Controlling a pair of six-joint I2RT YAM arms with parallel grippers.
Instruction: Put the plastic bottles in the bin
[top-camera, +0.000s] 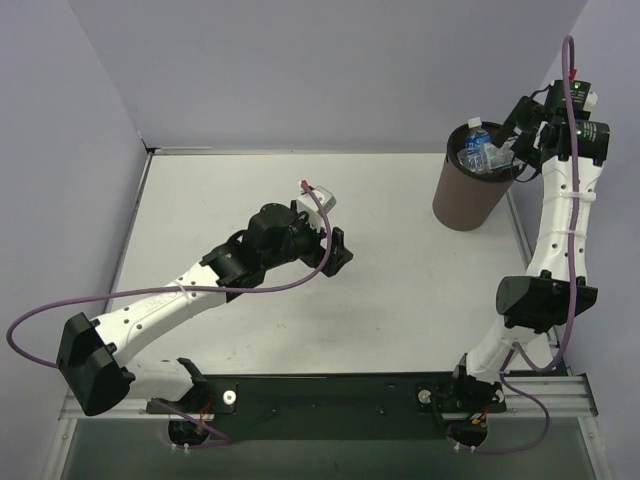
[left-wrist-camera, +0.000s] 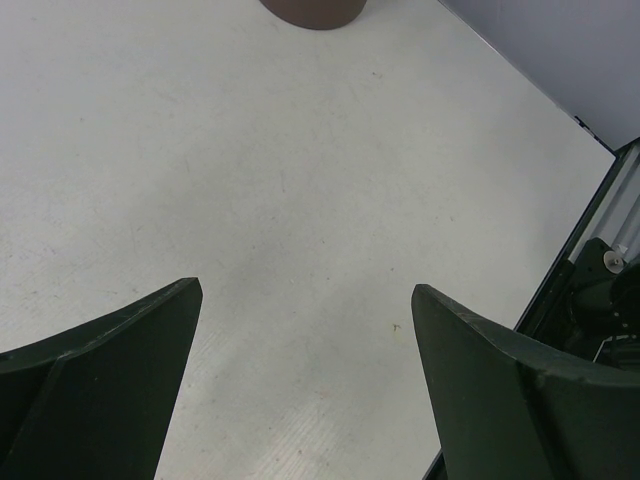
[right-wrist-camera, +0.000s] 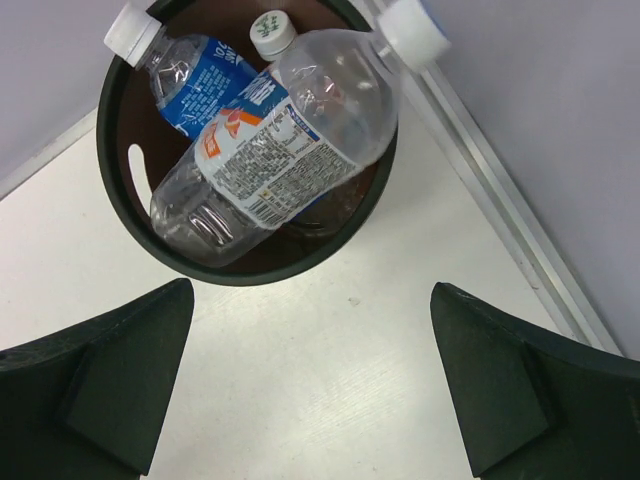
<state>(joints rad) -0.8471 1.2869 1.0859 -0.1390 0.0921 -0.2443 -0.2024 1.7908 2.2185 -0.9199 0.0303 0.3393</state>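
1. While the right arm reaches toward the table's far right corner, its black two-finger right gripper (right-wrist-camera: 312, 300) hangs above the tall brown round bin (right-wrist-camera: 112, 150), jaws spread wide and holding nothing.
2. Clear plastic bottles lie inside the bin: a white-orange-blue labelled bottle (right-wrist-camera: 270, 150) on top, a blue-labelled bottle (right-wrist-camera: 195, 85) under it, and a third showing only its white cap (right-wrist-camera: 272, 35).
3. Over the middle of the white table (top-camera: 400, 300), the left gripper (left-wrist-camera: 306, 290) hovers wide open and empty.
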